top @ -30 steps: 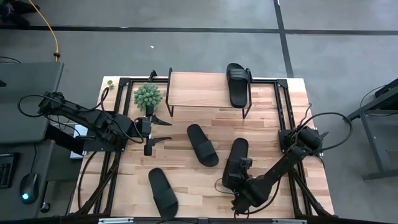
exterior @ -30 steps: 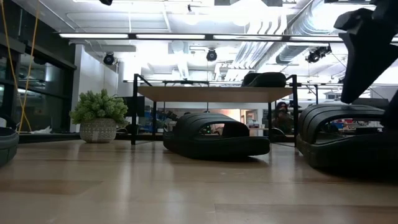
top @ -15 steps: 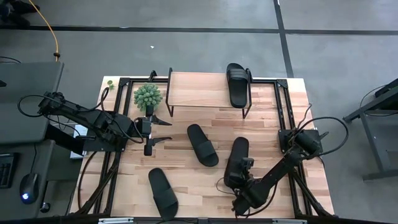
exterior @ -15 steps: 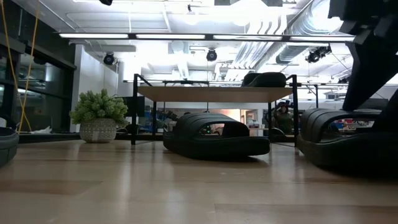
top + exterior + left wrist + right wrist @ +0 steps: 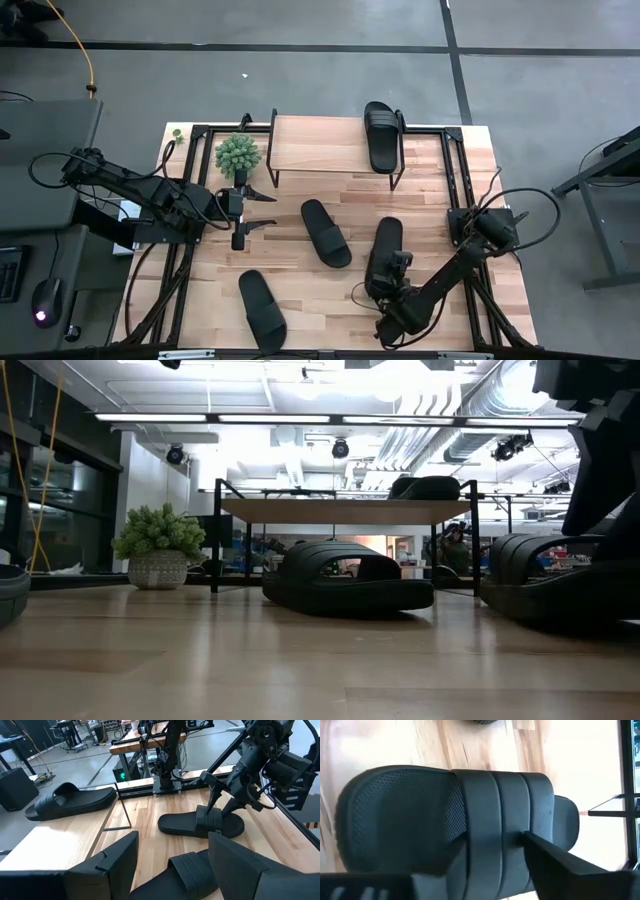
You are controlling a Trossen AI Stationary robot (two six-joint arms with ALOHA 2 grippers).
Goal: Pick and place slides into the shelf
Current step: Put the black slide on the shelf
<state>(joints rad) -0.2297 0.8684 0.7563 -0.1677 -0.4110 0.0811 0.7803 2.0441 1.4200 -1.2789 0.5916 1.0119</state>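
Observation:
Several black slides are in view. One slide (image 5: 383, 135) lies on the right end of the shelf (image 5: 320, 145), on its wooden top. The centre slide (image 5: 326, 232), the near-left slide (image 5: 262, 304) and the right slide (image 5: 386, 245) rest sole-down on the table. My right gripper (image 5: 393, 266) reaches in from the near right edge, slanting down, and is closing on the right slide's strap (image 5: 492, 795). My left gripper (image 5: 265, 210) hovers open left of the centre slide (image 5: 190, 870), touching nothing. My right gripper has the right slide's wide ribbed strap (image 5: 495, 832) between its two fingers, which lie across the ribs. One finger (image 5: 457, 855) stands at the strap's edge over the footbed, the other (image 5: 535, 845) on the ribbed top. The fingers slant down from the table's near side. The sole stays on the table (image 5: 560, 605).
A potted plant (image 5: 237, 155) stands beside the shelf's left legs. Black frame rails (image 5: 455, 175) run along the table's sides. Bare wood lies between the centre slide and the near-left slide. The room behind holds benches and equipment.
My right gripper has tipped further down onto the right slide's strap. That slide has shifted a little toward the table's right edge and sits slightly lower in the low view. The left arm and the other slides have kept still.

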